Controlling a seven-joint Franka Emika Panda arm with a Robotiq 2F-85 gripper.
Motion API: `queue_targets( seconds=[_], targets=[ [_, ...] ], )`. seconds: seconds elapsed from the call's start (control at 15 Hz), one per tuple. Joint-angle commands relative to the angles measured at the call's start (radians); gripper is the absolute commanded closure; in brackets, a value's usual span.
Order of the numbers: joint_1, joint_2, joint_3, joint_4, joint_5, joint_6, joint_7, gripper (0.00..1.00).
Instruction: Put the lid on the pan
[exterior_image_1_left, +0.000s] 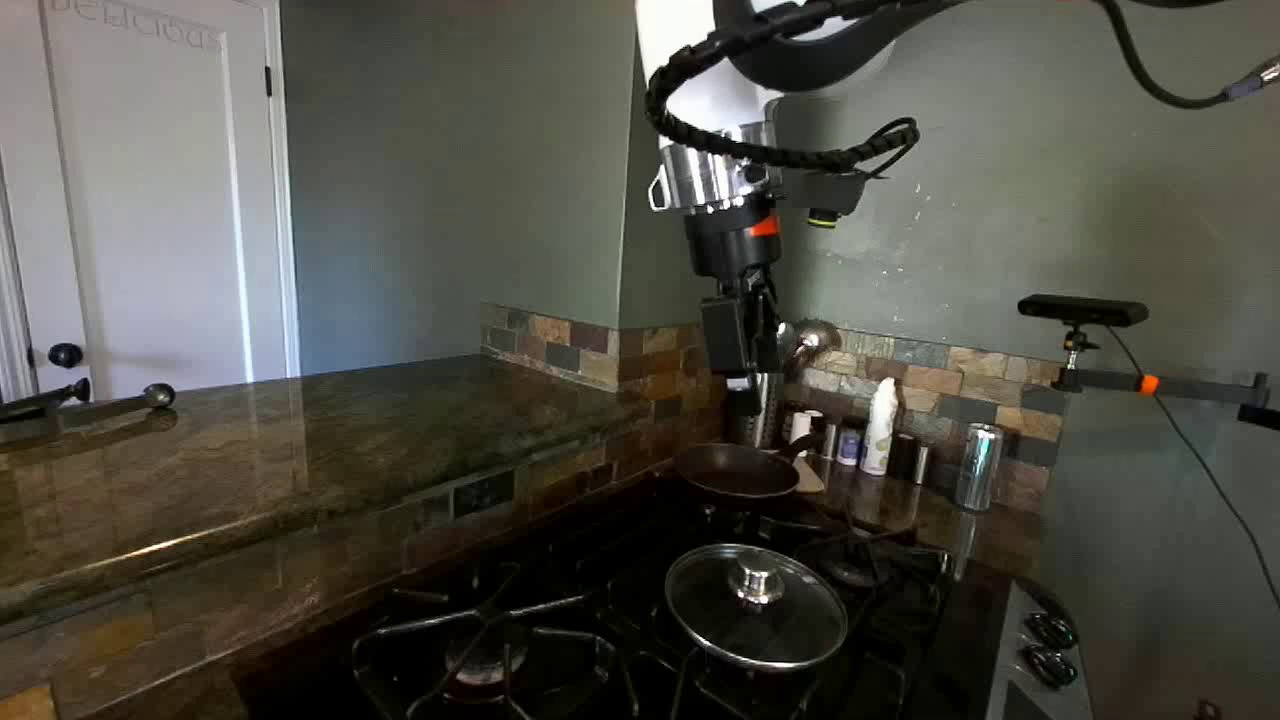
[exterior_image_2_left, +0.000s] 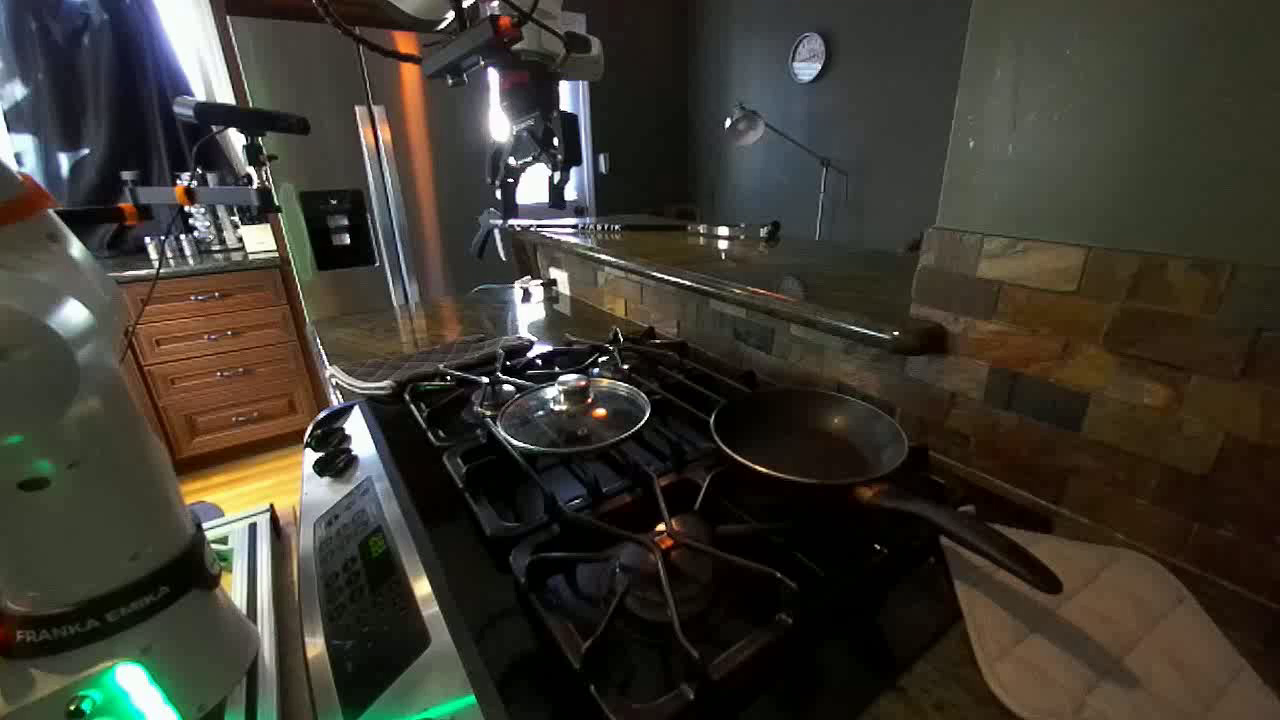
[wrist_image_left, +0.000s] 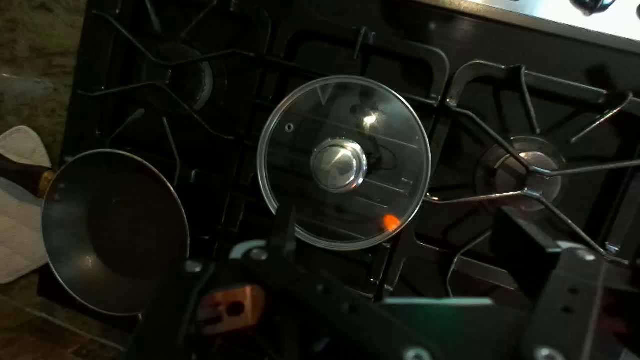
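Observation:
The lid, round glass with a metal rim and a shiny knob, lies flat, knob up, on the stove's middle grates in both exterior views (exterior_image_1_left: 775, 625) (exterior_image_2_left: 590, 425) and in the wrist view (wrist_image_left: 325, 210). The pan, dark and shallow, sits on a back burner beside the lid, apart from it; it shows in both exterior views (exterior_image_1_left: 740, 472) (exterior_image_2_left: 810, 440) and at the left of the wrist view (wrist_image_left: 120, 230). The pan looks empty. My gripper (wrist_image_left: 402, 225) is open and empty, high above the stove in both exterior views (exterior_image_1_left: 742, 395) (exterior_image_2_left: 534, 192). Its fingers are spread wide.
Black burner grates (exterior_image_2_left: 660, 560) surround the lid. A raised stone ledge (exterior_image_1_left: 350, 440) runs along the stove's back. A white quilted pad (exterior_image_2_left: 1100, 620) lies under the pan's handle. Bottles (exterior_image_1_left: 880, 430) and a metal canister (exterior_image_1_left: 978, 467) stand by the tiled wall.

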Motion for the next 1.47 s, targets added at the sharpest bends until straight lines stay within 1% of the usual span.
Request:
queue_targets(
  seconds=[0.0, 0.4, 0.53, 0.8, 1.0, 1.2, 1.4],
  targets=[
    [0.023, 0.002, -0.02, 0.002, -0.004, -0.003, 0.005, 0.0],
    [0.023, 0.002, -0.02, 0.002, -0.004, -0.003, 0.005, 0.0],
    [0.02, -0.009, -0.023, -0.032, 0.009, -0.013, 0.042, 0.0],
    [0.008, -0.042, -0.046, -0.113, 0.043, 0.015, 0.124, 0.0],
    [0.0, -0.061, -0.059, -0.181, 0.047, 0.045, 0.195, 0.0],
    [-0.004, -0.09, -0.073, -0.258, 0.038, 0.144, 0.218, 0.0],
    [-0.001, -0.145, -0.096, -0.368, 0.053, 0.347, 0.182, 0.0]
  ],
)
